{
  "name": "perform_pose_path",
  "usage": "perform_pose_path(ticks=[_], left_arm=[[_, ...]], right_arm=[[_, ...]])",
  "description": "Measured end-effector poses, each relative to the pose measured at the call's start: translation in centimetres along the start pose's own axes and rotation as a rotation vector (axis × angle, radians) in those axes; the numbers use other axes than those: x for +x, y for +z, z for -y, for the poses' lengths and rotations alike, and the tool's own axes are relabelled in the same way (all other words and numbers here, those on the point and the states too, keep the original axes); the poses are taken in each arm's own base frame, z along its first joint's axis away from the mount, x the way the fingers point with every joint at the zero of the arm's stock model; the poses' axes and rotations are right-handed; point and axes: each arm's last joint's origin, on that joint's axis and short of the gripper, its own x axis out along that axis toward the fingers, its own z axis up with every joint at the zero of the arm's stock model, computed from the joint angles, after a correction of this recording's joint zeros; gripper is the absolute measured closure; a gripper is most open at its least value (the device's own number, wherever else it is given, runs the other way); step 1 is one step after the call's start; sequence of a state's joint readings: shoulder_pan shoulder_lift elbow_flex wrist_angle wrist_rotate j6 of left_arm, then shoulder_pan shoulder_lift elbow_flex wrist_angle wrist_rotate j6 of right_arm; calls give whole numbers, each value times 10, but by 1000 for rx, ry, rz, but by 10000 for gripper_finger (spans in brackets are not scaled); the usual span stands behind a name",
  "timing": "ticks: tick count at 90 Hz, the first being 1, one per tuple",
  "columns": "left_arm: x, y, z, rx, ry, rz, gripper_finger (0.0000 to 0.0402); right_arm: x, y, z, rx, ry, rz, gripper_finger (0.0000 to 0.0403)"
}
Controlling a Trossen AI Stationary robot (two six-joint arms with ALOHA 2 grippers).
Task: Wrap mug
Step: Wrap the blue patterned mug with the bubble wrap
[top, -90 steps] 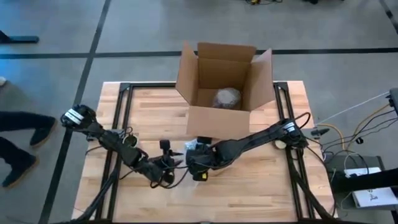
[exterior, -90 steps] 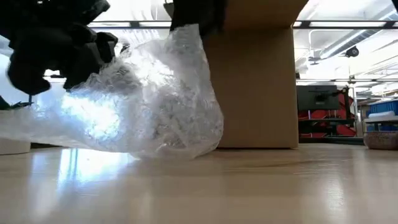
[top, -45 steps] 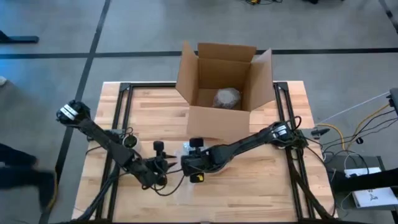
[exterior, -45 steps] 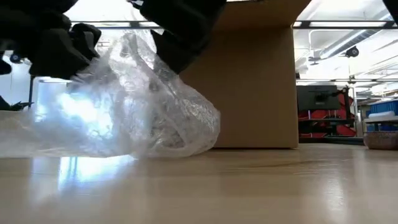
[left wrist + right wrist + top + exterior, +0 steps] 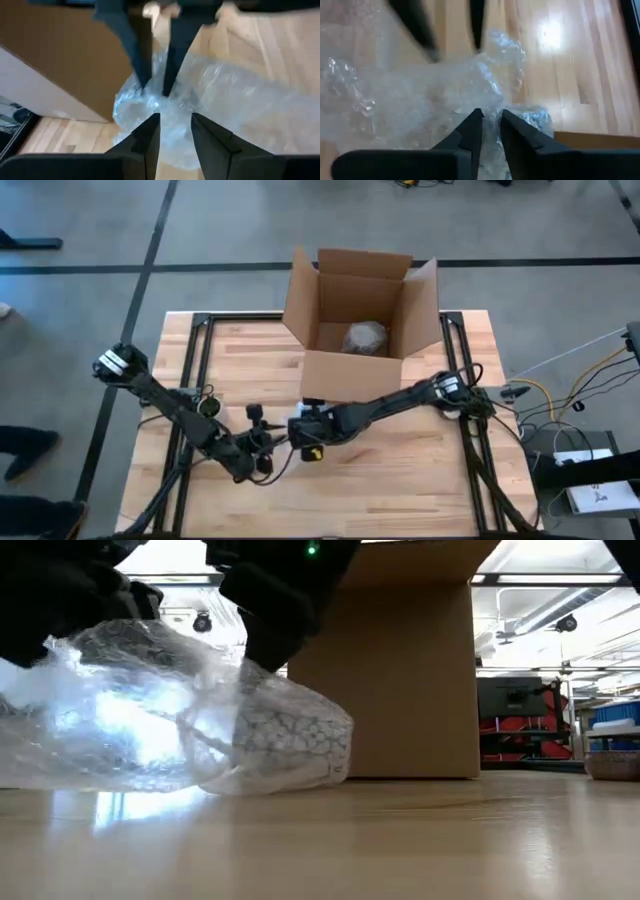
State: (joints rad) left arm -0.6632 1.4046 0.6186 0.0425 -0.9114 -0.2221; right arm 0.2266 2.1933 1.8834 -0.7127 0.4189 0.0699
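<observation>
A sheet of clear bubble wrap (image 5: 150,720) lies bunched on the table in front of the cardboard box. The mug (image 5: 292,735), grey with a dark crackle pattern, shows through the wrap at its right end and sits on the table. It also shows as a patterned patch, the mug (image 5: 535,119), in the right wrist view. My right gripper (image 5: 300,430) comes down on the bundle from the right and is shut on the wrap. My left gripper (image 5: 266,446) meets the wrap (image 5: 285,442) from the left and is open, with none of it gripped. My left gripper has nothing between its two fingers, coming slanting down from the table's left. That end of the wrap (image 5: 100,635) stands raised under the gripper, and the rest lies slack on the table. My right gripper pinches a gathered fold of the wrap (image 5: 491,107) between its two fingers, just above the mug. Its fingers slant down from the table's right. The pinched fold (image 5: 245,675) is drawn down against the bundle, which rests on the table.
An open cardboard box (image 5: 355,320) stands just behind the bundle, with a wrapped item (image 5: 365,338) on its floor. Bare wooden tabletop (image 5: 400,480) spreads in front and to the right. A person's feet (image 5: 30,450) show on the floor left of the table.
My right gripper has gone toward the table's left edge and down, bringing the wrap's raised flap over the mug. The bundle, which stood tall, now lies lower and flatter. My left gripper has risen a little.
</observation>
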Motion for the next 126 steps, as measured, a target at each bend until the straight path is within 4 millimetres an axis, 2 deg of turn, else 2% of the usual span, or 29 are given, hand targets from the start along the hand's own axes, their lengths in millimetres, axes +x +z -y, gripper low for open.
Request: perform_pose_path(ticks=[19, 44, 62, 87, 100, 109, 116, 126], left_arm=[[8, -1, -1, -19, 99, 15, 304], [38, -9, -9, -48, 194, -34, 300], [52, -11, -12, -70, 216, -46, 300], [62, -16, -14, -70, 259, -60, 302], [65, -18, -14, -68, 263, -69, 303], [66, -18, -15, -71, 257, -74, 306], [67, -19, -16, -71, 254, -75, 310], [67, -18, -17, -73, 256, -77, 316]], right_arm=[[5, 2, 10, 67, -10, 12, 303], [5, 4, 10, 76, -10, 37, 284], [1, 4, 6, 53, -11, 22, 289], [-22, 13, 5, 3, 18, -18, 312], [-41, 12, 9, -35, 11, -114, 308], [-51, 4, 14, -74, -3, -240, 296], [-50, -6, 20, -93, -22, -335, 286], [-36, -20, 22, -117, -34, -409, 275]])
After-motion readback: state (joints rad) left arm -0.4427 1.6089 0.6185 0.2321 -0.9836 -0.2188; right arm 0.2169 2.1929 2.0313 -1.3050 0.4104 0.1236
